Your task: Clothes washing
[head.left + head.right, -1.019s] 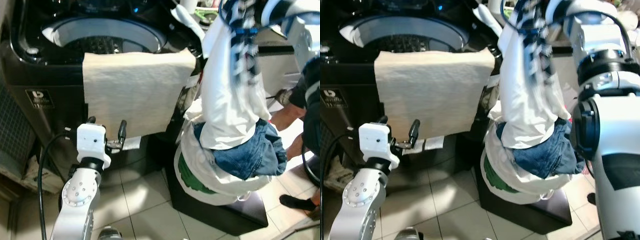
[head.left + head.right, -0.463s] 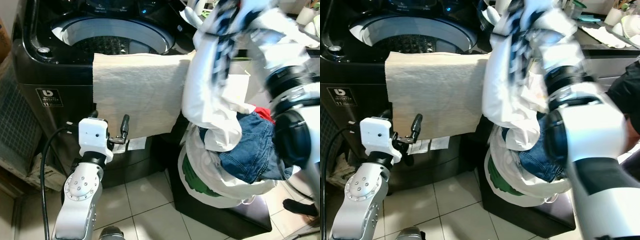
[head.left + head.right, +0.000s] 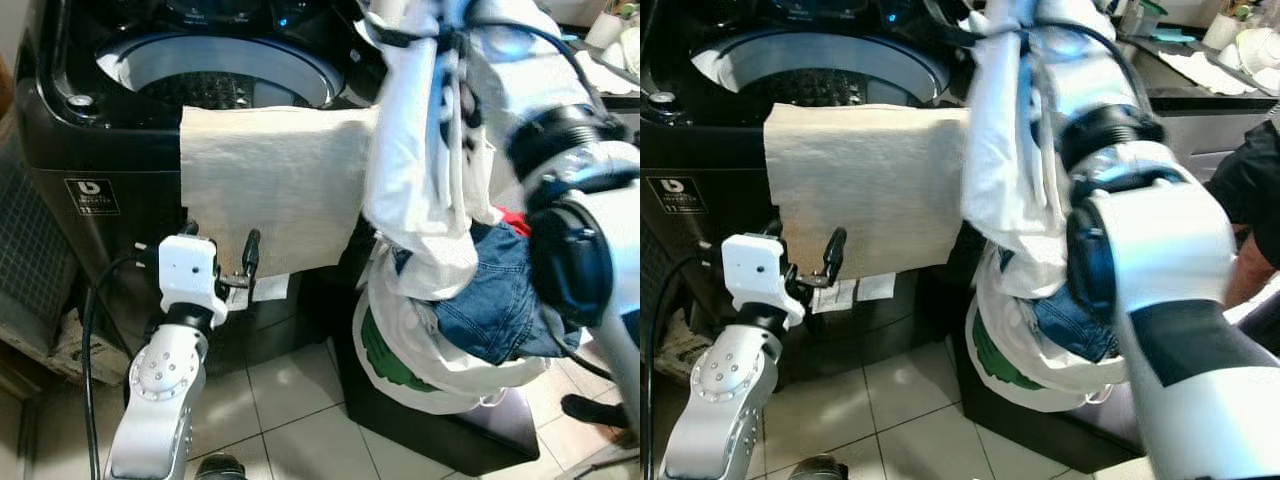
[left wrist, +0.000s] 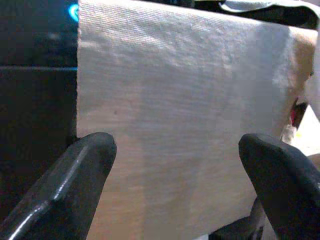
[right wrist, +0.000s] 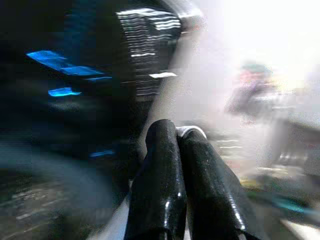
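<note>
Hanging from the right end effector point(image 5: 177, 145), whose fingers are clamped together on it, the white garment point(image 3: 425, 170) is still above the laundry bag point(image 3: 440, 350), not yet over the washing machine point(image 3: 90, 120) drum. Left end effector point(image 3: 218, 252) waits apart before the beige towel point(image 3: 275, 180).

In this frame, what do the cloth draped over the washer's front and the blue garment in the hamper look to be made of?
The beige cloth looks like a matte woven textile, perhaps cotton or linen: the left wrist view shows a fine ribbed weave. The blue garment looks like denim, going by its mottled, faded indigo surface and stiff folds. The white garment, pinched in the right tool, looks like thin, soft fabric.
</note>
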You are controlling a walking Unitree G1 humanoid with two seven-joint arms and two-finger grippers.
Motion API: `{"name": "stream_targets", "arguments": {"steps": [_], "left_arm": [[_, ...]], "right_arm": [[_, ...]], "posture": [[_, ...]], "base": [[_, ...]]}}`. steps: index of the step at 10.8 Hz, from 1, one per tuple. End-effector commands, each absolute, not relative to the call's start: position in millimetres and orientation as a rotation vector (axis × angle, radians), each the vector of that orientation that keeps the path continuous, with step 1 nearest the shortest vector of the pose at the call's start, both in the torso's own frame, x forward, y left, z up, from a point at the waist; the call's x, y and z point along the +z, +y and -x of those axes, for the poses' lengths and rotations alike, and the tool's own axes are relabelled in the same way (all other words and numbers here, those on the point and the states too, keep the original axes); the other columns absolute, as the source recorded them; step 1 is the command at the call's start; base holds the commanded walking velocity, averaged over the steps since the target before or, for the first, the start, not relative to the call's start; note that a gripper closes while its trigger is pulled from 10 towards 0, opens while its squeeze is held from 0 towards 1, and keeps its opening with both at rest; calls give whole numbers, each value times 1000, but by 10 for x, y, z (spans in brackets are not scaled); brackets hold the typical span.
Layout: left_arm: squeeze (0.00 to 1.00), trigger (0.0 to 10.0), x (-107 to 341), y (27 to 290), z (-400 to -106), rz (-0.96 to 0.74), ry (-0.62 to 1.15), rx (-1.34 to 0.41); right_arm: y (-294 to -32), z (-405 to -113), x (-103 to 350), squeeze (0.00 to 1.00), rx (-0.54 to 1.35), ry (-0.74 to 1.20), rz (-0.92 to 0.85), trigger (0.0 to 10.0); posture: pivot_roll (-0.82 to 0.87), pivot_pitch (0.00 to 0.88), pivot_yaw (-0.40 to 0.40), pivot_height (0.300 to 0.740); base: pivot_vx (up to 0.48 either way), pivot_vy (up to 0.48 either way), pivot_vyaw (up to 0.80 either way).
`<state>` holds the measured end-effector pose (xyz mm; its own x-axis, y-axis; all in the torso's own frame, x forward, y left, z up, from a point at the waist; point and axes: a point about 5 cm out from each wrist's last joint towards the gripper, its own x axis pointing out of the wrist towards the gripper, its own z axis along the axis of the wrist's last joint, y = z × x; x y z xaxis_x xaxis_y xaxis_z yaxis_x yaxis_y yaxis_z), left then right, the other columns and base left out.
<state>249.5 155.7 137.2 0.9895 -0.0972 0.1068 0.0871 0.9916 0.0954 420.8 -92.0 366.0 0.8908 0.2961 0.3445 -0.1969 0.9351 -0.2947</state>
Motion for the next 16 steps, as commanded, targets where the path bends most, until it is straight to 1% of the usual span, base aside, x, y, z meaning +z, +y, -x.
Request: {"name": "stream_targets", "arguments": {"steps": [1,3,5,6,7,9,11,14,16], "left_arm": [[0,10000,1377,1506,-2497,-82,-110,-105],[0,10000,1364,1518,-2495,-83,-104,-102],[0,10000,1375,1505,-2509,-88,-104,-109],[0,10000,1381,1494,-2510,-83,-105,-115],[0,10000,1406,1452,-2506,-74,-115,-139],[0,10000,1422,1436,-2498,-68,-108,-166],[0,10000,1351,1454,-2508,-75,-72,-173],[0,10000,1297,1435,-2561,-96,-35,-171],[0,10000,1305,1372,-2588,-90,-35,-185]], "right_arm": [[-668,-4181,3509,0,489,-319,225,10000],[-357,-4107,3117,0,723,-229,295,10000],[-242,-4024,2671,0,869,-148,332,10000],[-203,-3973,2541,0,944,-131,325,10000],[-125,-3891,2498,0,1032,-165,267,10000],[-103,-3814,2624,0,1074,-248,216,10000],[-190,-3792,2882,0,1069,-324,168,10000],[-132,-3680,2849,0,1102,-311,135,10000],[-78,-3699,2788,0,1020,-305,70,10000]], "posture": [[258,0,-199,740],[257,0,-196,740],[254,0,-195,740],[254,0,-196,740],[254,0,-195,740],[252,0,-191,740],[237,0,-182,740],[233,0,-183,740],[233,0,-186,740]], "base": [[0,0,0],[0,0,0],[0,0,0],[0,0,0],[0,0,0],[0,0,0],[0,0,0],[0,0,0],[0,0,0]]}}
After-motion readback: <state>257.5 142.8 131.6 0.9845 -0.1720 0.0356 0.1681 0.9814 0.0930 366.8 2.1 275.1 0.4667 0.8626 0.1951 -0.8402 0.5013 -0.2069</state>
